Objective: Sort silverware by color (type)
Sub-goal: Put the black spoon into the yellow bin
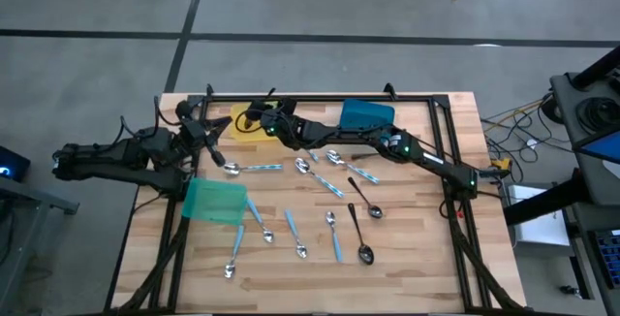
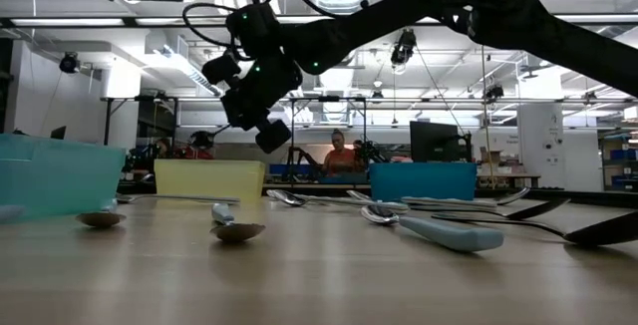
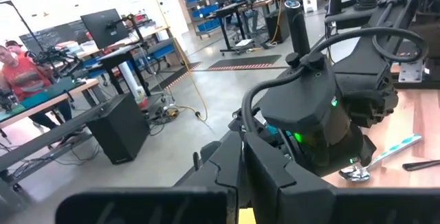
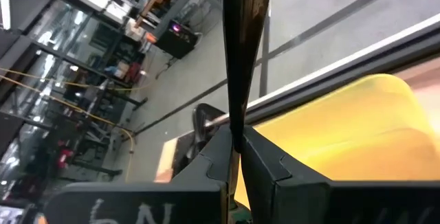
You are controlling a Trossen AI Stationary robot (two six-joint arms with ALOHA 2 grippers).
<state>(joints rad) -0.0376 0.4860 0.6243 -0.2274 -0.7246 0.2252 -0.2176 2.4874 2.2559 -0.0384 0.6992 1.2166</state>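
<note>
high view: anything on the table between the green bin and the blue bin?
Yes. In the high view, a blue-handled spoon and a silver spoon lie on the table between the green bin and blue bin.

My right arm stretched far across, right gripper (image 4: 234, 145) raised, jaws clamped tight. My left arm folded at my own side, left gripper (image 1: 199, 134) jaws closed.

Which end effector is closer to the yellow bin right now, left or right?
Right. The right end effector hangs over the yellow bin, shut on a dark utensil. The left end effector sits beside the bin, nearer the green bin.
</note>
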